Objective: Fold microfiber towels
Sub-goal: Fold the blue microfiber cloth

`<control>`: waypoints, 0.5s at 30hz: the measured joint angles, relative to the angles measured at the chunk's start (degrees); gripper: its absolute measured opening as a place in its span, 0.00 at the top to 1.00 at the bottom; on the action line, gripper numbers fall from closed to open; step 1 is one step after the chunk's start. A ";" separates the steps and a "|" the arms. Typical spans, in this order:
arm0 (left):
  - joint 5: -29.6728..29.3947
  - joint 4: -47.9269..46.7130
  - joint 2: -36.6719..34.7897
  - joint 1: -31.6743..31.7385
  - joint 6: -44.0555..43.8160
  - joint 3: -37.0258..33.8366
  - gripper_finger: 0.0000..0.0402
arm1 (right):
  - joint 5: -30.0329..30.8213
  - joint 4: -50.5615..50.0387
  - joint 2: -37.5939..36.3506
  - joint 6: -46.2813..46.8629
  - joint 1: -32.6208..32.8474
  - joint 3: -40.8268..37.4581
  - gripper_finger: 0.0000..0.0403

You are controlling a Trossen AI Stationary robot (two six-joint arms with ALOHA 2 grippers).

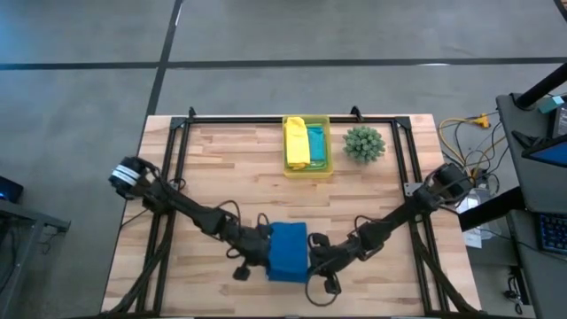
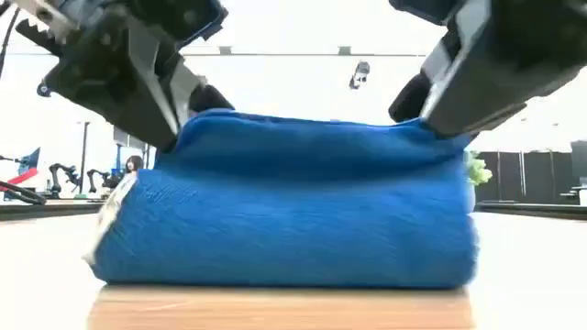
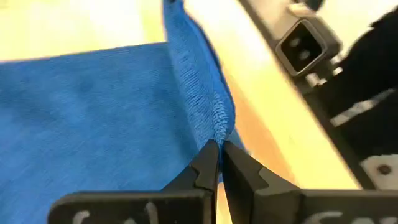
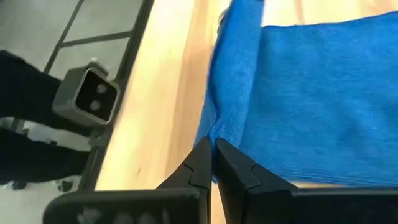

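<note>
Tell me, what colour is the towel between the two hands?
Royal blue, plain; the towel shows best in the low view.

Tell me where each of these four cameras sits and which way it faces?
High view: above the table, looking straight down; both arms, the blue towel, a bin and a plant.
Low view: at tabletop height, level across the towel into the room; both pincers come from above.
Left wrist view: on the left arm, looking past the left pincer, shut on the towel's edge.
Right wrist view: on the right arm, looking past the right pincer, likewise shut on the edge.
All four share the blue towel.
</note>
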 joint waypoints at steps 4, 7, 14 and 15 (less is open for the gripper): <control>-2.39 0.59 -4.06 1.72 -0.03 -3.93 1.00 | 0.03 0.21 -0.05 -0.01 -1.97 -0.15 0.98; -3.42 0.70 -5.99 2.81 -0.06 -5.79 1.00 | 0.02 0.40 -0.07 -0.19 -3.69 -0.15 0.98; -6.99 -0.13 -6.90 4.01 0.03 -8.07 1.00 | 0.00 0.02 -0.16 -0.48 -7.07 -0.58 0.98; -7.66 0.13 -6.90 4.10 0.04 -8.13 1.00 | 0.00 -0.32 -0.17 -0.48 -7.49 -0.64 0.98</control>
